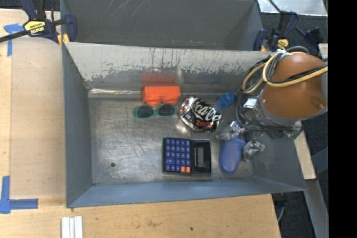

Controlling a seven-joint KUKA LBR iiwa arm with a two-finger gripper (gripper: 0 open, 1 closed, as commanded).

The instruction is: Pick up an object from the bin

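Orange cover (291, 86) and looped cables hide most of the wrist, and the arm is cut off at the view's right edge. The gripper (244, 140) hangs low at the right front of the bin (78, 136), its metal fingertips (234, 131) spread apart at the upper end of a blue oblong thing (230, 159) lying just right of the calculator (187, 156). Whether they touch it is hard to make out.

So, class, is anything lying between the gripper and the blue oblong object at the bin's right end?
Nothing visible. The gripper is right over the upper end of the blue oblong object; the calculator to its left and the crushed can up-left both lie clear of it.
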